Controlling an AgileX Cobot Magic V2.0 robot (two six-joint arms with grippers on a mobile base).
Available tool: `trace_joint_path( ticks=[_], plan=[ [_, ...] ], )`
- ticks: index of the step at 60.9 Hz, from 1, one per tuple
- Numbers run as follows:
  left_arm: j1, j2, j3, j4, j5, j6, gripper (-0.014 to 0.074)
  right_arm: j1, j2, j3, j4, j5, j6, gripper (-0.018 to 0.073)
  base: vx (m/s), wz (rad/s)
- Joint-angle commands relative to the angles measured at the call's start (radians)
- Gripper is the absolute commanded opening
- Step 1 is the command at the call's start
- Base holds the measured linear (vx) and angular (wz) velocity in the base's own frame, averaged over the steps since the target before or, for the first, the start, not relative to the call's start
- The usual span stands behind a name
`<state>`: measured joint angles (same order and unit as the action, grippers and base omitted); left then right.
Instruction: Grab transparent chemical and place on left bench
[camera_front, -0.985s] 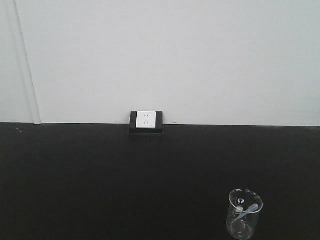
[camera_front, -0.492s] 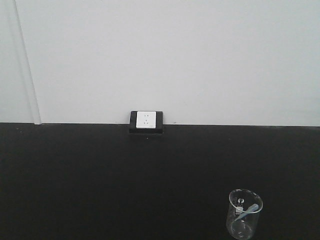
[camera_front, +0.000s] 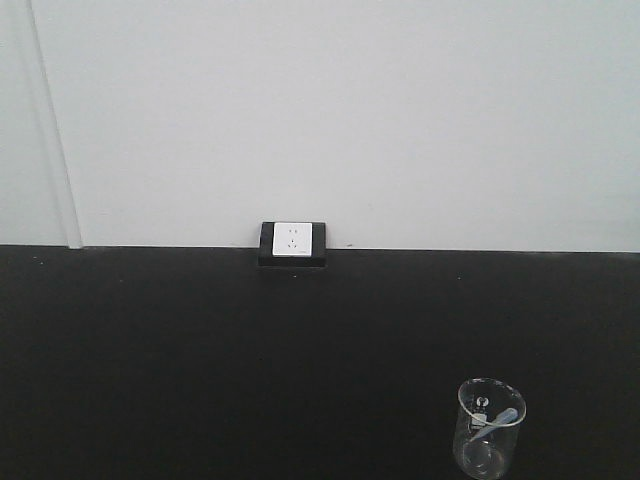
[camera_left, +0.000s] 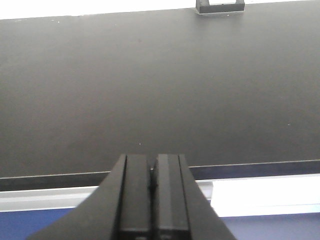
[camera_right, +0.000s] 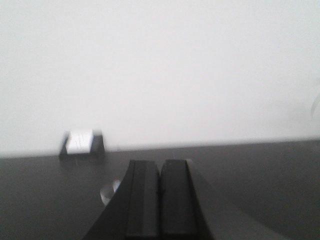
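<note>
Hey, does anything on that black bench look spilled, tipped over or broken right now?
Nothing stands out. The clear beaker stands upright on the black bench, its pale stick leaning inside, and no spill shows around it.

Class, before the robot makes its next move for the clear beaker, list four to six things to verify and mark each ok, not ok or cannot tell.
1. Transparent chemical upright on the black bench: ok.
2. Pale stick resting inside it: ok.
3. Right gripper open for a grasp: not ok, jaws shut on nothing.
4. Left gripper open: not ok, shut and empty.
5. Right gripper lined up with the chemical: cannot tell, its wrist view is blurred.
6. This bench being the left one: cannot tell.
</note>
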<state>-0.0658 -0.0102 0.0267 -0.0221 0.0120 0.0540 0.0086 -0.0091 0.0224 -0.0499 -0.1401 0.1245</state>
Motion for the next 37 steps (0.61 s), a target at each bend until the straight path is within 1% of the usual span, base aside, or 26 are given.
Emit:
trace_joint_path(
  ticks=[1, 9, 14, 26, 37],
  plan=[
    [-0.002, -0.019, 0.016, -0.001, -0.078, -0.008, -0.0003, -0.001, 0.008, -0.097, -0.012, -0.109, 0.027, -0.0007, 0.0, 0.0],
    [-0.002, -0.019, 0.016, -0.001, -0.078, -0.008, -0.0003, -0.001, 0.161, -0.285, -0.096, -0.016, 0.025, -0.0007, 0.0, 0.0],
    [-0.002, -0.019, 0.016, -0.001, -0.078, -0.008, -0.0003, -0.001, 0.295, -0.402, -0.142, -0.018, 0.026, -0.0007, 0.0, 0.0],
    [-0.002, -0.019, 0.016, -0.001, -0.078, -0.008, -0.0003, -0.001, 0.612, -0.602, -0.128, -0.101, 0.034, -0.0007, 0.0, 0.0],
    [-0.002, -0.019, 0.016, -0.001, -0.078, -0.008, -0.0003, -0.001, 0.76, -0.647, -0.122, -0.136, 0.074, -0.0005, 0.0, 0.0]
  ],
)
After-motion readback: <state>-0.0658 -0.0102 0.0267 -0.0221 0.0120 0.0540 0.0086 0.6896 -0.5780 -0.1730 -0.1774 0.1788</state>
